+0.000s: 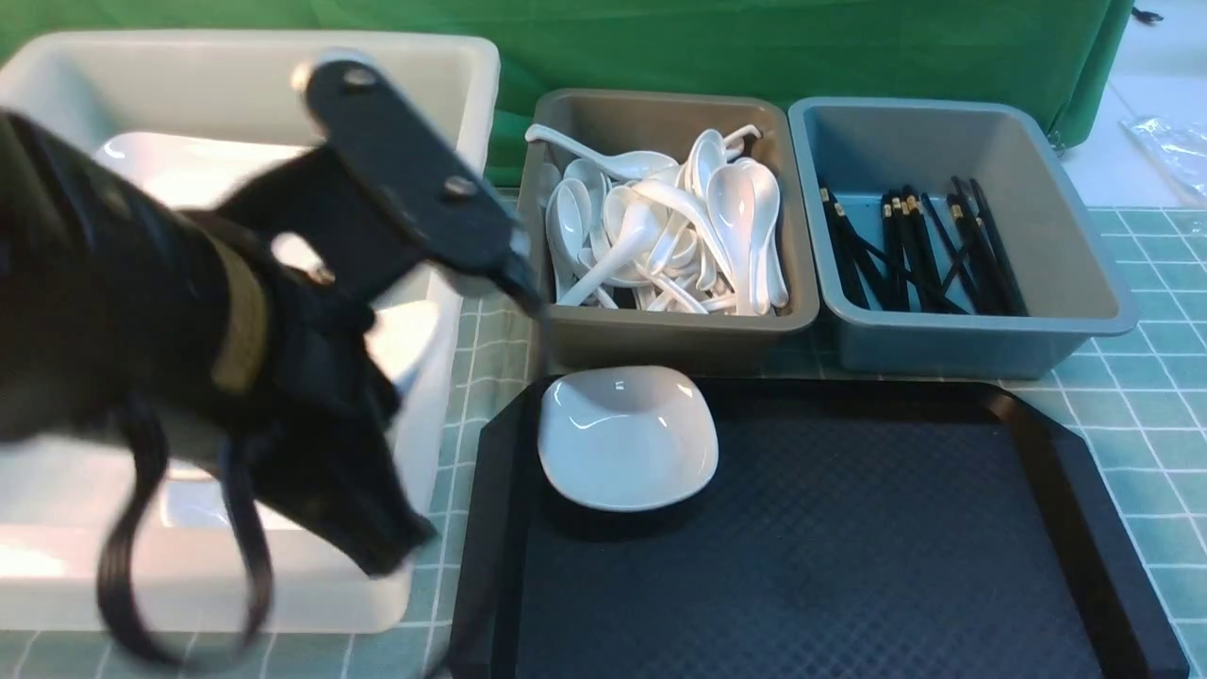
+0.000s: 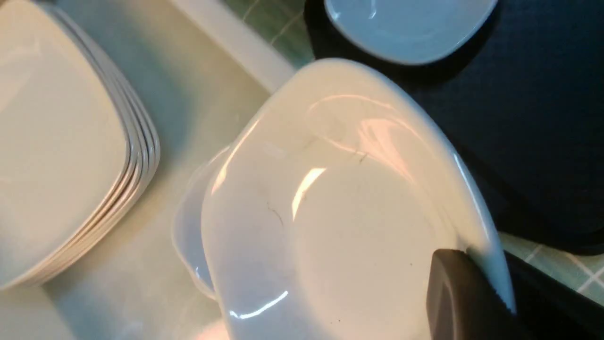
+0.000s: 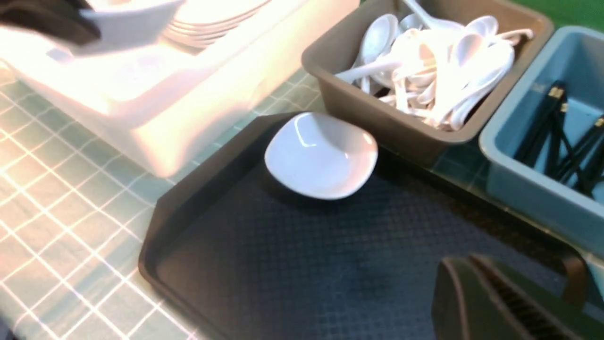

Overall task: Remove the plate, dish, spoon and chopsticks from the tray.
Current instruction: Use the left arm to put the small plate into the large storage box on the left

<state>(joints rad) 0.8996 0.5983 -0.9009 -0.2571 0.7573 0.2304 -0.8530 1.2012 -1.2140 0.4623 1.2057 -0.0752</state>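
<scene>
White plate [image 2: 330, 212] hangs tilted over the tub [image 2: 236, 42] rim, pinched by the left gripper [image 2: 495, 283].

Glossy plate [image 2: 330, 212], finely textured tray [image 1: 849, 566]

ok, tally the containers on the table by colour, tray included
White tub: 1
Brown-grey tub: 1
Blue-grey tub: 1
Black tray: 1
Total: 4
</scene>
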